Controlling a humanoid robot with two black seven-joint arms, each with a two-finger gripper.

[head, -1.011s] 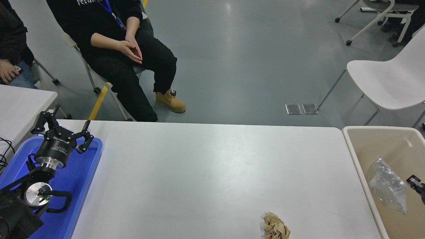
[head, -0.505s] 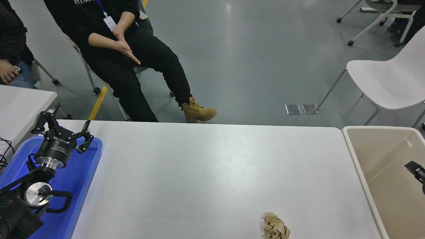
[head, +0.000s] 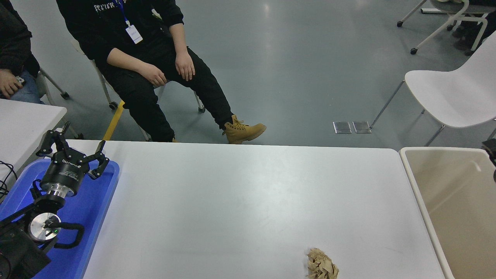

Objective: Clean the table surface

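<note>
Op: White table surface [head: 240, 201] fills the lower middle of the view, one crumpled brown paper wad [head: 322, 265] at its near edge. Left gripper [head: 73, 151] parked, fingers spread, over the blue tray [head: 101, 201].

Checker: Right?

Op: Right gripper [head: 489, 149] barely visible above the beige bin [head: 420, 193]; can't tell its fingers. Next I'd judge: reach the wad.

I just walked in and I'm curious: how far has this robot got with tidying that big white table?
Most of the table surface is bare. Nothing is in hand: the right tool barely shows at the right edge, over the beige bin, and the left tool sits parked over the blue tray. Left to do: a crumpled brown paper wad near the table's front edge.
</note>
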